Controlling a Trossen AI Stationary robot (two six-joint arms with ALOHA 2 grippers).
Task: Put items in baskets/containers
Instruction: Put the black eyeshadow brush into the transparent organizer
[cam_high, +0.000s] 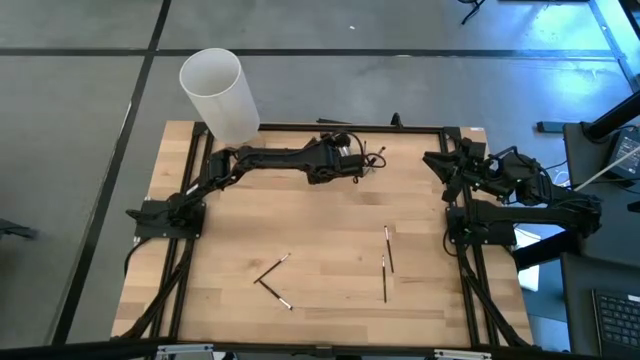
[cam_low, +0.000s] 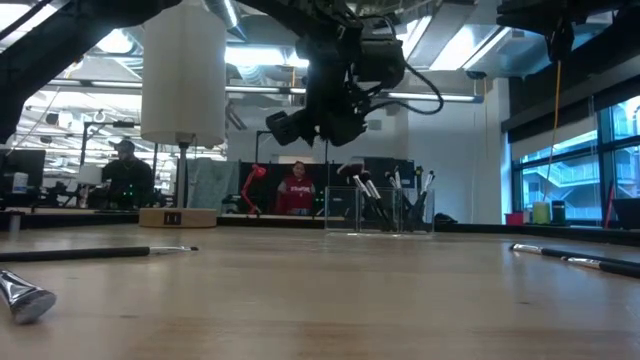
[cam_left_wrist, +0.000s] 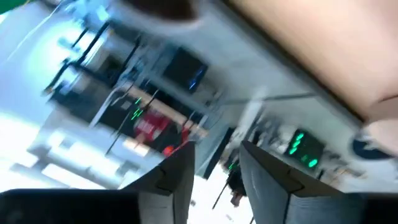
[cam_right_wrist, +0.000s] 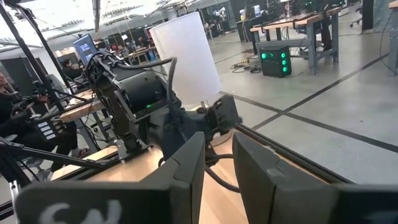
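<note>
Several thin black makeup brushes lie flat on the wooden table: two crossing at the near left, two at the near right. The low view shows them at the left and right. At the far middle a clear organizer stands with several brushes upright in it. My left gripper hangs above the organizer; the left wrist view shows its fingers apart, nothing plainly between them. My right gripper waits open at the far right.
A tall white cylinder stands at the table's far left corner. Black frame rails run along the left, right and far edges. People sit in the room behind the table. The middle of the table lies bare.
</note>
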